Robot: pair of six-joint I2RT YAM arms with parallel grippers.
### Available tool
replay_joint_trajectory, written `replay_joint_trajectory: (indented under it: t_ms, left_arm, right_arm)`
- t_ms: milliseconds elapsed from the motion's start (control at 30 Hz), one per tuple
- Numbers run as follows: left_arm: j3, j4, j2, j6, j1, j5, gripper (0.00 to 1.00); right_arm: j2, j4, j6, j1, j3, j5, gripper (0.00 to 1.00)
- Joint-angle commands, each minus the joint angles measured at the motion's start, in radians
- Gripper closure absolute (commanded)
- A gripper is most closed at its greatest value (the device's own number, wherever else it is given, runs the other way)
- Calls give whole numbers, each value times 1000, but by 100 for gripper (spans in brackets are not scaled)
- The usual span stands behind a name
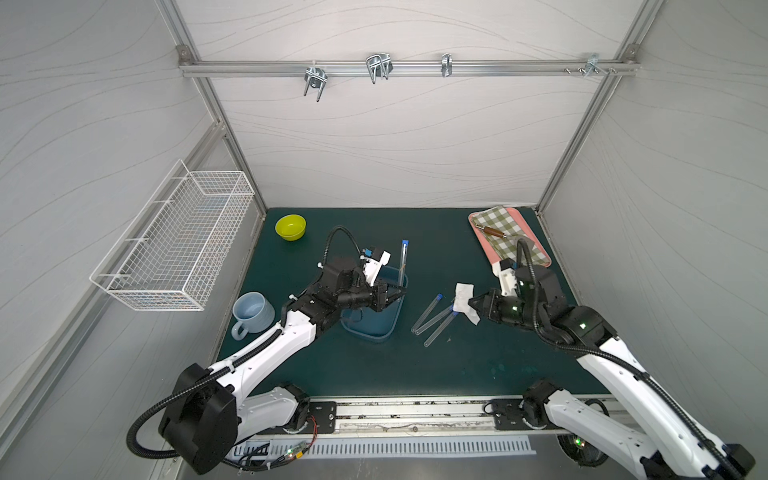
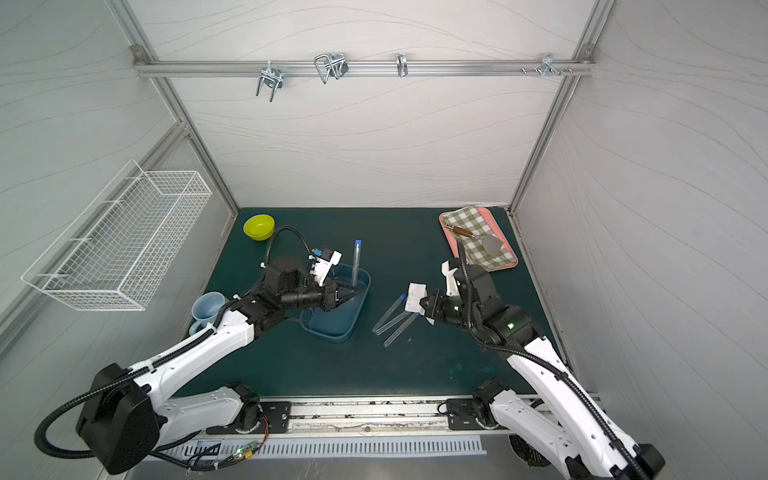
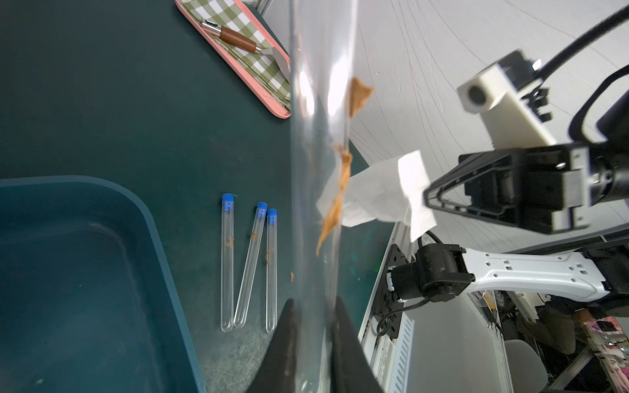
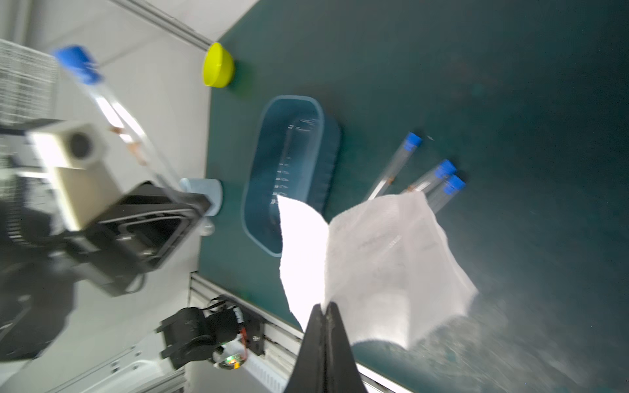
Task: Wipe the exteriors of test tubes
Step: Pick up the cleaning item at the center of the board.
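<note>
While the left tool [image 1: 402,289] is clamped on the lower, rounded end of one long clear test tube with a small blue cap [image 1: 402,264], that tube stands near upright, cap uppermost, above the far corner of the deep blue plastic tray [image 1: 370,332]. Left wrist view: brown smears [image 3: 340,190] run along its wall. Three matching capped tubes [image 1: 434,319] lie close together on the dark green bench [image 1: 374,365] between the tray and the right arm; each carries a small brown mark. Right tool [image 4: 325,313]: jaws pinched shut on one edge of a white paper tissue [image 4: 374,255], which hangs limp and folded, apart from the held tube. Judgement on handling: tubes look light, stiff and smooth-walled, so likely slippery under a hard pinch and prone to roll on the bench; glass or plastic, cannot tell, so treat as breakable. Best hold is close to one end, as now, leaving most of the length bare for the tissue. Tissue is soft, so it should wrap round the wall rather than push against it.
</note>
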Motion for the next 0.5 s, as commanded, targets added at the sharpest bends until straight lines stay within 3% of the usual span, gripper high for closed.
replay_joint_trajectory:
  t_ms: [0,467]
  left_arm:
    - [32,38,16,-3,-18,15,88]
    - [82,56,57,-17,-52,13,87]
  right_arm:
    - [65,144,-15,-3,77,-111,100]
    - [374,319,-81,179,300,-151,100]
